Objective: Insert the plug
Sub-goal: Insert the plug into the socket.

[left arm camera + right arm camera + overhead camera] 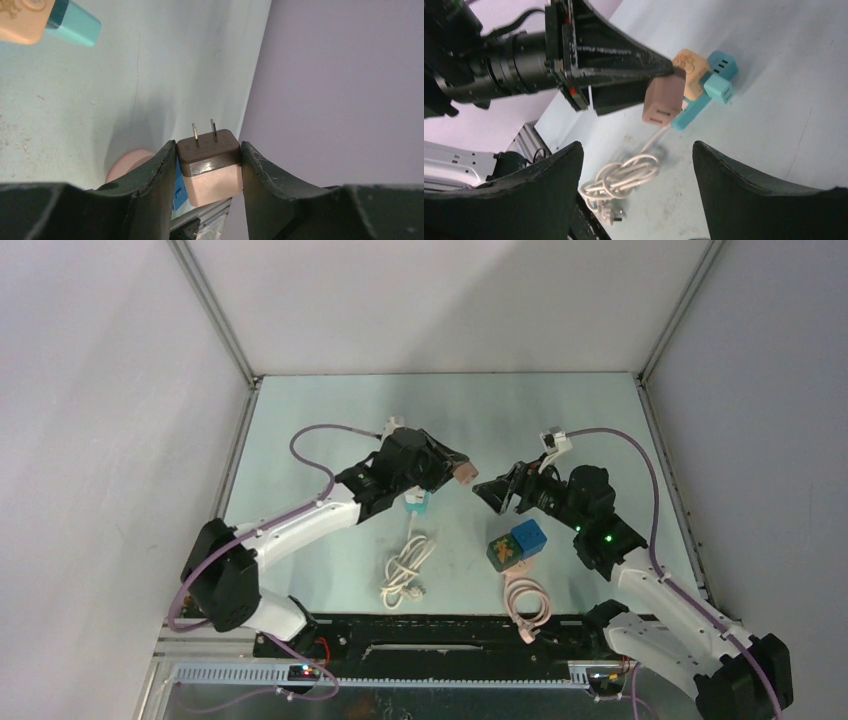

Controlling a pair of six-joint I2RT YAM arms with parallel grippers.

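Observation:
My left gripper (458,469) is shut on a pink plug (465,474) and holds it above the table. In the left wrist view the plug (210,167) sits between my fingers, its brown face and two prongs pointing away from the gripper (209,150). My right gripper (497,492) is open and empty, facing the plug from the right a short gap away. It sees the plug (663,100) ahead, between its spread fingers (549,190). A blue and teal socket cube (518,543) with a pink cable (527,602) lies on the table below the right gripper.
A teal socket block (417,503) with a peach cube (689,70) lies under the left gripper; it also shows in the left wrist view (50,20). Its white cable (408,570) is coiled near the front edge. Walls close in the table on three sides.

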